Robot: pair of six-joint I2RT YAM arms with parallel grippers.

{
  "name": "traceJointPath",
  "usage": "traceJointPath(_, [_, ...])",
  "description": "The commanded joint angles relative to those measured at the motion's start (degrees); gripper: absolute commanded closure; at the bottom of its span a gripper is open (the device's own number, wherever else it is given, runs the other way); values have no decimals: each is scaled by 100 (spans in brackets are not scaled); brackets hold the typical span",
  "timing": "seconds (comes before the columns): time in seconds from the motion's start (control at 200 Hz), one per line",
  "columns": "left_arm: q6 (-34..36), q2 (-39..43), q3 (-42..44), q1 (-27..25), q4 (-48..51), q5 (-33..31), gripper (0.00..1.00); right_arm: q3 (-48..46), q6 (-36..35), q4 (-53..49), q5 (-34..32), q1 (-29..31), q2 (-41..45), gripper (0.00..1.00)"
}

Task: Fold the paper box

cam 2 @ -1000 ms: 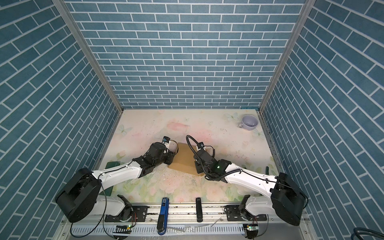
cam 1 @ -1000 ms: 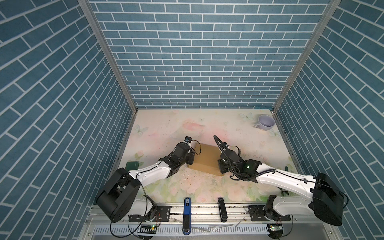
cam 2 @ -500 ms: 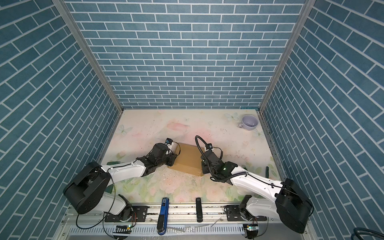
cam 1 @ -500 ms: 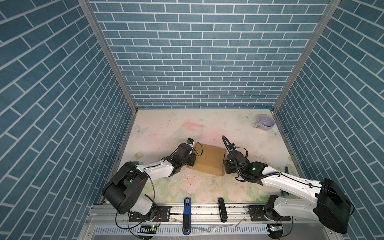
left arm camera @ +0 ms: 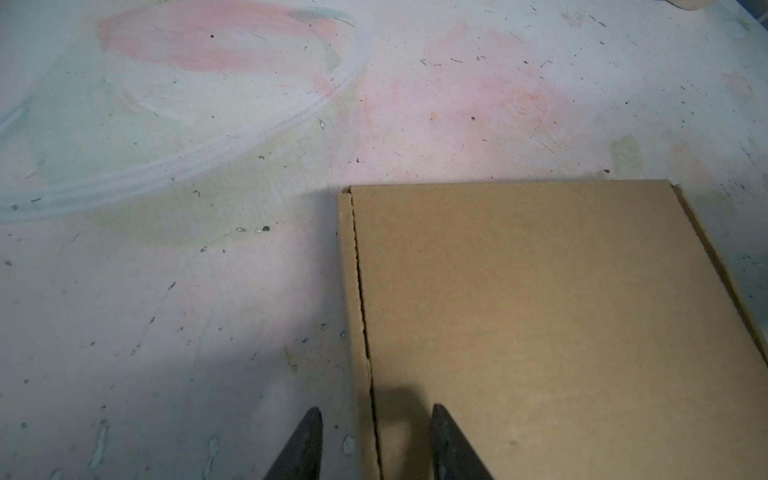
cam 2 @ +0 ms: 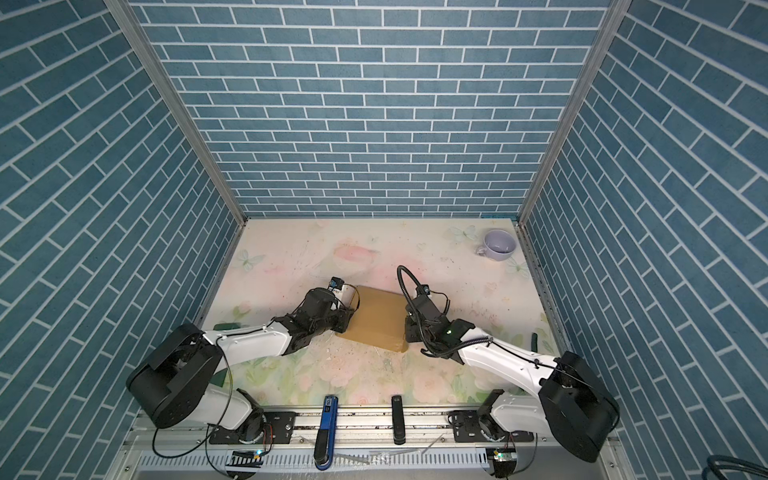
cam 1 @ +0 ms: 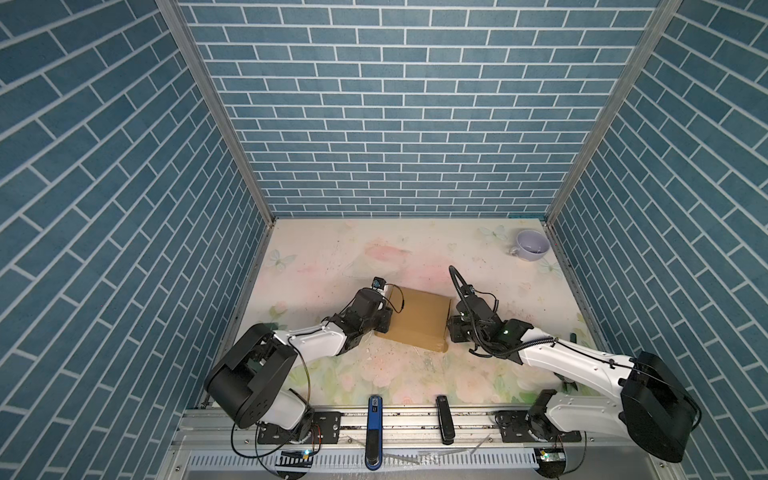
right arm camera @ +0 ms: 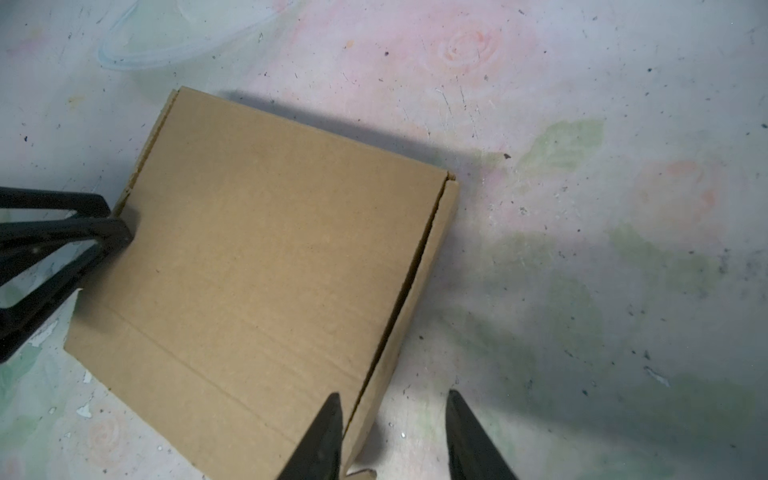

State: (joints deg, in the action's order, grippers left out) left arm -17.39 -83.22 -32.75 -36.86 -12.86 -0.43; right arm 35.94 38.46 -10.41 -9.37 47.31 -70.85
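Just plain brown paper box

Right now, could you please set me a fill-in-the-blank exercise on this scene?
1. The plain brown corrugated cardboard box lies on the floral table with its lid ____.
2. The left gripper straddles one box edge, jaws ____.
3. The right gripper has one fingertip over the box, the other over the bare ____.
4. In both top views the lavender ceramic cup stands in the table's far ____ corner.
Missing: closed; open; table; right.
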Motion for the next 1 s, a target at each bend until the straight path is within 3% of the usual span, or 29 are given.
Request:
traceJointPath(0.0, [-38,388,-254,39,745,-161,55,-2,218,156,256,-135,-102,58])
traceJointPath(0.165, [148,704,-813,118,1595,-170,54,133,224,93,440,-276,-174,58])
traceJointPath(0.395, [465,521,-1606,460,2645,270,54,437,67,-150,460,-457,-422,58])
traceJointPath(0.99, [1055,-626,-2373,935,3148,1037,60,616,-50,108,712,-663,-685,58])
